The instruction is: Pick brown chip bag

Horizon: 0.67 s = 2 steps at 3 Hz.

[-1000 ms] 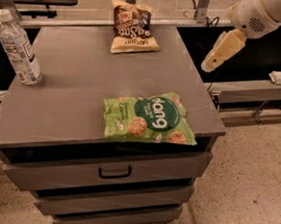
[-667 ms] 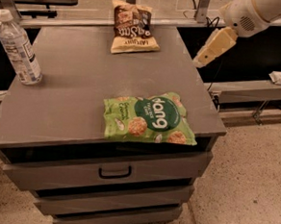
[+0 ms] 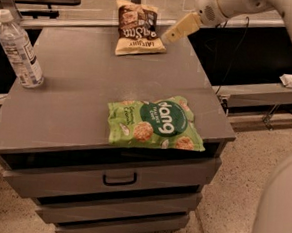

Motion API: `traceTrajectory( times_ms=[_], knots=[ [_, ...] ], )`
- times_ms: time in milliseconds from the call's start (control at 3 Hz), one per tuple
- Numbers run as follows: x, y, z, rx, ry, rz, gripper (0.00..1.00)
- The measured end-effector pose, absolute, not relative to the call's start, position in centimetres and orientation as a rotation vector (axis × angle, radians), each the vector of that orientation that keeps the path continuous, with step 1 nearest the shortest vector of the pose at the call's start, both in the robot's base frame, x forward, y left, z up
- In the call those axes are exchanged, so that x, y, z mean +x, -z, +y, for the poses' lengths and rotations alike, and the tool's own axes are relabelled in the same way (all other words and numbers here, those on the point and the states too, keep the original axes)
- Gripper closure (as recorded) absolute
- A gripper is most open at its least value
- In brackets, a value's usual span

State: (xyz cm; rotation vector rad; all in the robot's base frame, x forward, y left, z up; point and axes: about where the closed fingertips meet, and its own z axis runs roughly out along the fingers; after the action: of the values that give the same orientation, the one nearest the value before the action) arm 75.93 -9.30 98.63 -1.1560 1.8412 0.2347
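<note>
Far middle of the grey cabinet top [image 3: 77, 93]: brown chip bag [image 3: 136, 22], lying flat, dark end with white lettering toward the far edge, cream-yellow band toward the near side. Just right of it, gripper [image 3: 169, 37], cream-coloured, slanting down and left from a white arm [image 3: 229, 5] reaching in from the upper right. Tip close by the bag's right edge, contact or gap impossible to judge. Width of its opening not readable from this angle; nothing seen in its hold. Near right of the top: 1 larger green snack bag [image 3: 154, 122], flat, close to the front edge. Far left: 1 clear water bottle [image 3: 19, 49], upright, white cap on, well apart from both bags. Below the top, 3 drawers [image 3: 114, 209], the uppermost with a dark handle [image 3: 120, 179].
</note>
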Motion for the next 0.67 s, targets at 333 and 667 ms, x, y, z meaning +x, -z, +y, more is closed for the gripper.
traceTrajectory(
  times_ms=[333, 667],
  knots=[
    [81.4, -98.5, -5.0, -1.037, -0.336, 1.800, 0.00],
    [85.4, -96.3, -0.5, -0.968, -0.407, 1.810, 0.00]
  ],
)
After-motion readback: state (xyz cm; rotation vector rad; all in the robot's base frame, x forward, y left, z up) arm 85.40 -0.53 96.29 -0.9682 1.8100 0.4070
